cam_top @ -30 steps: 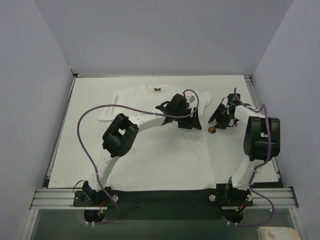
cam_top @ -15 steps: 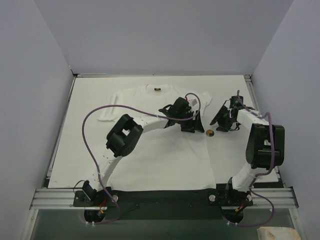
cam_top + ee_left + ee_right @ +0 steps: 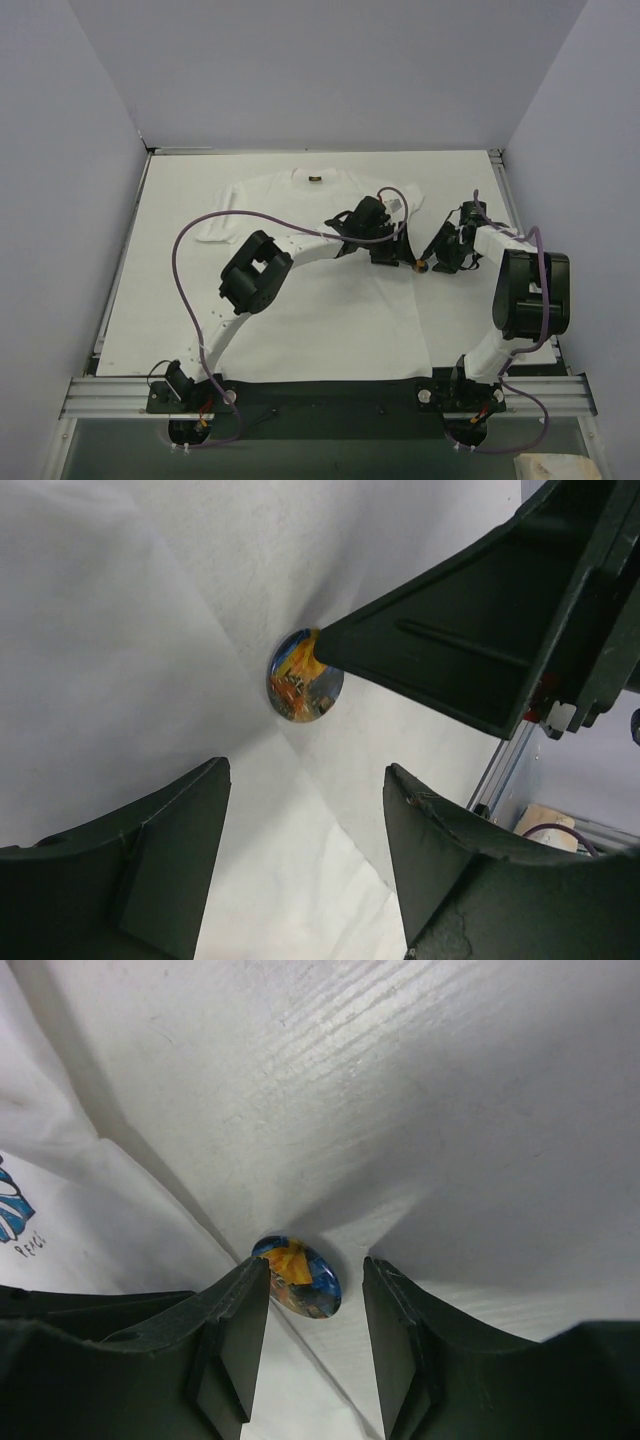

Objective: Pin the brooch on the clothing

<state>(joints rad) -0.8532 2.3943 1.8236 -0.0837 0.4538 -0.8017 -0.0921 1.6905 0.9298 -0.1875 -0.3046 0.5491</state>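
The brooch (image 3: pixel 421 265), a small round disc in orange and blue, lies at the right side edge of the clothing (image 3: pixel 300 290), a white T-shirt spread flat on the table. My right gripper (image 3: pixel 315 1280) is open and straddles the brooch (image 3: pixel 298 1277). Its left finger touches the disc and the right finger stands apart. The blue print (image 3: pixel 12 1210) shows at the left of that view. My left gripper (image 3: pixel 305 780) is open over the shirt (image 3: pixel 100 680), just short of the brooch (image 3: pixel 304 675), with nothing between its fingers.
The white table (image 3: pixel 470 320) is boxed by grey walls on three sides. A metal frame (image 3: pixel 510 215) runs along its right edge and an aluminium rail (image 3: pixel 320 395) along the near edge. Purple cables (image 3: pixel 180 270) loop above the left arm.
My left gripper has slid right across the shirt toward the brooch. My right gripper has moved toward the near edge, and its fingers now stand on either side of the brooch.
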